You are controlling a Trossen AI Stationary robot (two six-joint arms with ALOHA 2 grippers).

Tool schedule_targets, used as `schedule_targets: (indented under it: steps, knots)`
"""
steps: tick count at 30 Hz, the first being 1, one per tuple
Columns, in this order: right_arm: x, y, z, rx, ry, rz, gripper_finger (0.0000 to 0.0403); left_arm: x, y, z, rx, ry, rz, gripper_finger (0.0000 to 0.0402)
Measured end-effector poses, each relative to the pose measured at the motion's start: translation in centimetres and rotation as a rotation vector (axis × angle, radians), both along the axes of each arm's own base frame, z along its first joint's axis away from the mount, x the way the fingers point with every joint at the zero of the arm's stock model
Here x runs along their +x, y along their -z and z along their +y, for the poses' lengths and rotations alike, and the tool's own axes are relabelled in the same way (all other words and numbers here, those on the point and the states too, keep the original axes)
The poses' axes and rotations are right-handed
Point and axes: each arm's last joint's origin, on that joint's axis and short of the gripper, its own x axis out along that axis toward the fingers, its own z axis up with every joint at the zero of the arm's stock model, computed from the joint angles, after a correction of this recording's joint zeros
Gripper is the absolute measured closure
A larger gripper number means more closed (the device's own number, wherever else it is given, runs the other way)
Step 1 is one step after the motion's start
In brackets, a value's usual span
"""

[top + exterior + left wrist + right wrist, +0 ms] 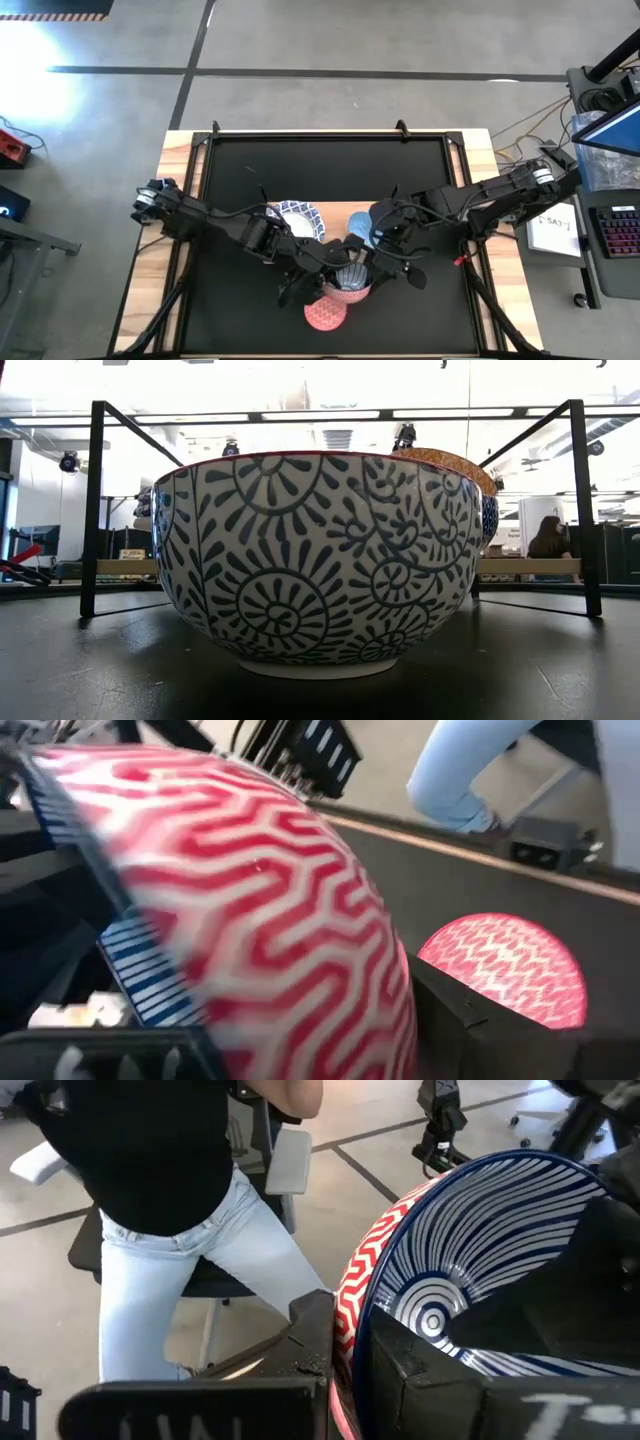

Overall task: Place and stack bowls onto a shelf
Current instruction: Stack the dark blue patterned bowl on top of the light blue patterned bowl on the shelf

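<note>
From above, both dark arms reach in to the middle of the black tabletop [230, 170] and meet over a tight cluster of bowls near its front edge. The left gripper [330, 268] and the right gripper [372, 262] crowd the same red maze-patterned bowl [350, 287], which is blue-and-white striped inside. The right wrist view shows that striped inside close up, with the red pattern wrapping its outer wall and the right gripper's fingers [420, 1380] pressed together on the rim, so the right gripper is clamped on that single bowl. The left wrist view is filled by the red maze-patterned bowl's outer wall just beside the left gripper's fingers [470, 1020]; whether that gripper is parted or gripping cannot be told. Just in front of the cluster a pink-red zigzag bowl [325, 314] lies alone on the tabletop. Behind the arms a wide blue-and-white patterned bowl [300, 217] rests at the left end of the light-wood shelf [340, 214], and a light blue bowl [360, 226] sits beside it. A person in jeans [190, 1270] sits on a chair beyond the table
</note>
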Motion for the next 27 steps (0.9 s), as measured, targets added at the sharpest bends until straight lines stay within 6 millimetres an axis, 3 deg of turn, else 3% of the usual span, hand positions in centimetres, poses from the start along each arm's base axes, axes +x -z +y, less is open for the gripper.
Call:
schedule_targets:
  steps: [13, 27]
  knots:
    - [-1.3, -0.8, -3.0, 0.005, 0.080, 0.083, 0.0389, 1.2, -0.3, 2.9, 0.009, -0.071, -0.041, 0.0294]
    - [-1.6, -0.4, -5.9, 0.023, 0.192, 0.215, 0.0389, 1.8, -0.1, 5.6, 0.035, -0.133, -0.028, 0.0293]
